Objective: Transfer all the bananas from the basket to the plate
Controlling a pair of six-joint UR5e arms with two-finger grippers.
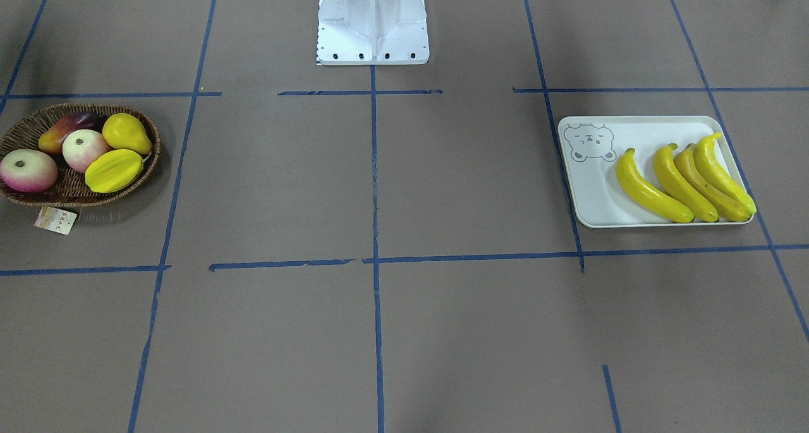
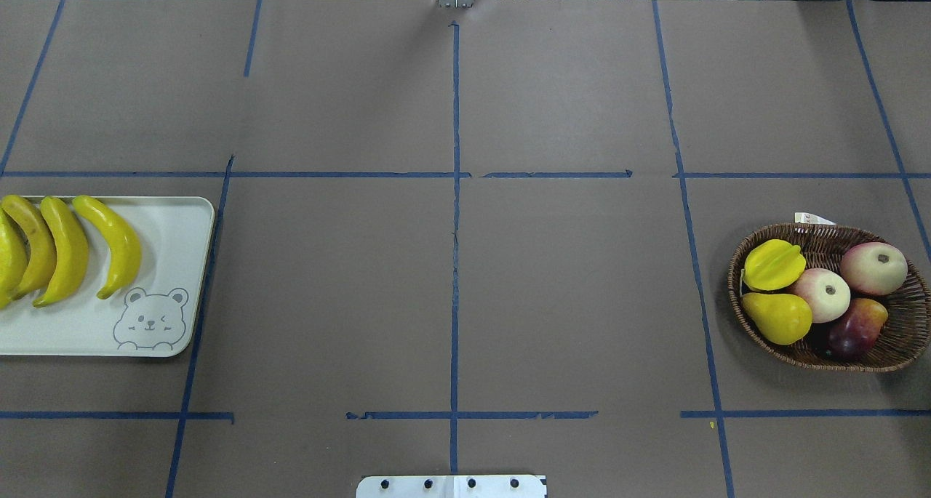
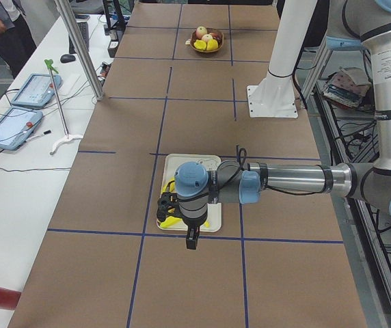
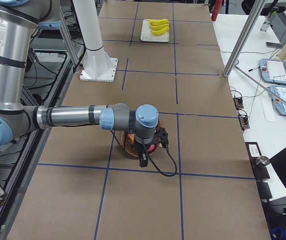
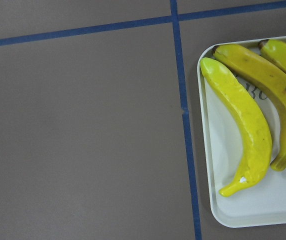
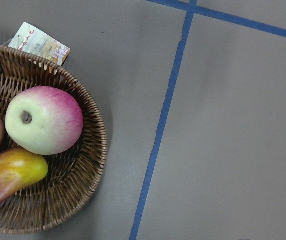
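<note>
Table seen from several sides. The four bananas lie side by side on the plate, at the table's left end as the robot sees it. Neighbouring bananas touch or nearly touch, and all curve the same way. They fill the plate's left part, and the bear face is printed on its near right corner. The basket stands well apart at the right end. It holds two pink-and-cream apples, a yellow pear, a yellow-green starfruit and a red-and-yellow fruit. Its paper tag lies on the table at the far rim. The left gripper hangs above the plate. The right gripper hangs above the basket. Each shows only in a side view, so it cannot be told whether its fingers are spread or pressed together. The white robot base stands at the middle of the near edge.
</note>
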